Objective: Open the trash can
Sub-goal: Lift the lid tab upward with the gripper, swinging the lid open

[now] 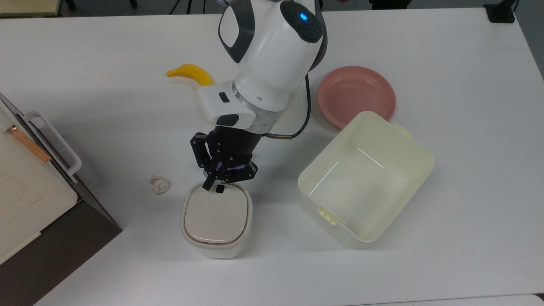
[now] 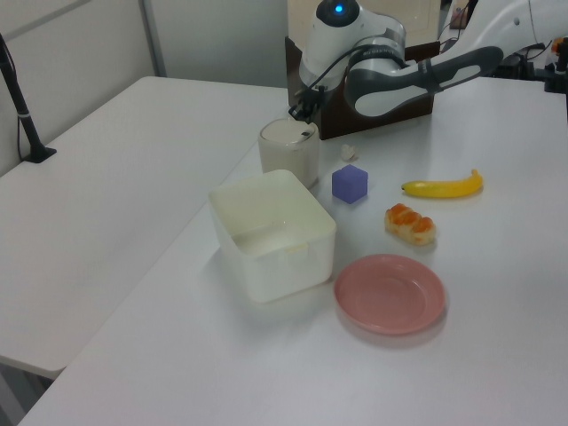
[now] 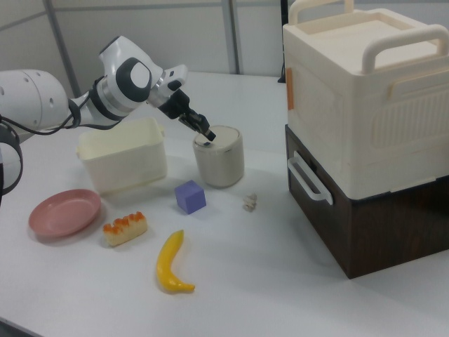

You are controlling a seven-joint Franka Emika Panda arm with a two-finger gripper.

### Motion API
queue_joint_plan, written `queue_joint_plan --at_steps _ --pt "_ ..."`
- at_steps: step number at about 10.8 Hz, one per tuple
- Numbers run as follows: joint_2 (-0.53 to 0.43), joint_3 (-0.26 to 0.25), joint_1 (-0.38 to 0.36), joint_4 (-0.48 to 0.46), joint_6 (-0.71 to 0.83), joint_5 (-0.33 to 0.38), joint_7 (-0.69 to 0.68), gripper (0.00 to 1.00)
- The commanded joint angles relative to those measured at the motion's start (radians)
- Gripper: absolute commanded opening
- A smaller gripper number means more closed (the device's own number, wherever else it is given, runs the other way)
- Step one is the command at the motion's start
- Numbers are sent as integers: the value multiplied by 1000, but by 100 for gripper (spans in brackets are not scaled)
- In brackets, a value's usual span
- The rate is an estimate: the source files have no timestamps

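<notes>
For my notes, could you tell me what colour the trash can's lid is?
Beige, on the small white rounded trash can; clearest in the top view.

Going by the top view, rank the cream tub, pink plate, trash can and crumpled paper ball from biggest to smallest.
1. cream tub
2. pink plate and trash can: about alike, too close to rank
3. crumpled paper ball

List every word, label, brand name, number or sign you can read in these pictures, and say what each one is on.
None: no readable text stands on anything here.
The trash can, tub, pink plate, banana and purple cube are plain, with no print.
The white appliance shows only moulded ridges and an orange strip, no letters.
The arm carries a blue light and dark buttons, no legible marking.
</notes>
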State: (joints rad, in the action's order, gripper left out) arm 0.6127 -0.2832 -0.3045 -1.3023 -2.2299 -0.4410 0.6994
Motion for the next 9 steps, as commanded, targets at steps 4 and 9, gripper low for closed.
queue_joint_plan --at_steps 4,9 --pt "52 19 -7 -28 -40 -30 25 0" --pt "-103 -4 74 21 -31 277 -10 0"
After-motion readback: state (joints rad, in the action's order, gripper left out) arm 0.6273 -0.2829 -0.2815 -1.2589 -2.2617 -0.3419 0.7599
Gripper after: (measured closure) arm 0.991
